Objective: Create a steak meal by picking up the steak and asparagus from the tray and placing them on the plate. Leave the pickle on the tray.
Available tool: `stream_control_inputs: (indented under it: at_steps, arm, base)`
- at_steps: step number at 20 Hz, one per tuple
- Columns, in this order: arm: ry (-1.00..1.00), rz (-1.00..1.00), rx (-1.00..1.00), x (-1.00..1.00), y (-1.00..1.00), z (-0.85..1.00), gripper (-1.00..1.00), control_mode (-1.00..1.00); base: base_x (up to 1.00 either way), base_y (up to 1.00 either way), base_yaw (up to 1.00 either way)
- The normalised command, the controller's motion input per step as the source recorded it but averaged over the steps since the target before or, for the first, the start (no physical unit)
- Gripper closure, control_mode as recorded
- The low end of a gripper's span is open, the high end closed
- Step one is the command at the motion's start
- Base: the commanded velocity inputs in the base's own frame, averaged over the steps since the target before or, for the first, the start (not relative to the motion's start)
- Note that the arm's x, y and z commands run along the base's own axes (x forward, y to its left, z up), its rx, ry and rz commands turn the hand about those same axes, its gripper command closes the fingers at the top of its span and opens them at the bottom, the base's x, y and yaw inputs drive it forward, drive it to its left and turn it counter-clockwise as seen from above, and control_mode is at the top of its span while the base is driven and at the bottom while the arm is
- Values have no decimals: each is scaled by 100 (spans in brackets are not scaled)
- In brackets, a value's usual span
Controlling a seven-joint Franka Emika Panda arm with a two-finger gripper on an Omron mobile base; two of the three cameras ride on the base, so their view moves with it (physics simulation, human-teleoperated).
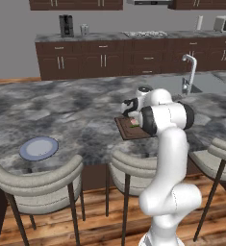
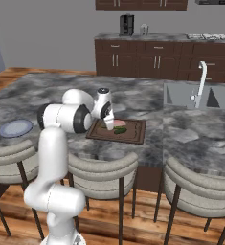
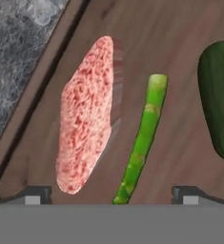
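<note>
In the hand view the pinkish-red steak [image 3: 87,114] lies on the dark brown tray [image 3: 180,43], close to its raised rim. The thin light-green asparagus [image 3: 142,138] lies just beside it, and the stubby dark green pickle [image 3: 218,97] sits further over. My gripper [image 3: 112,195] hovers open right above them, fingertips [image 3: 37,194] spread wide around the asparagus's lower end and the steak's tip, holding nothing. From the base views the tray [image 1: 125,132] [image 2: 135,133] sits near the counter's front edge under my gripper [image 1: 133,117] [image 2: 109,124]. The pale blue-grey plate [image 1: 39,148] [image 2: 16,128] rests far left, bare.
Marble island counter [image 1: 76,110] with a sink and faucet [image 1: 189,72] at the back right. Several grey stools [image 1: 37,180] stand along the front edge below the tray and plate. A long stretch of counter separates tray from plate.
</note>
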Motion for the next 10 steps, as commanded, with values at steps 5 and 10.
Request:
stream_control_inputs:
  at_steps: [5, 10]
  arm:
    - [5, 0, 2, 40, -9, -2, -100, -100]
    - [7, 0, 0, 35, -2, -35, -100, -100]
  base:
    - [0, 0, 0]
    - [0, 0, 0]
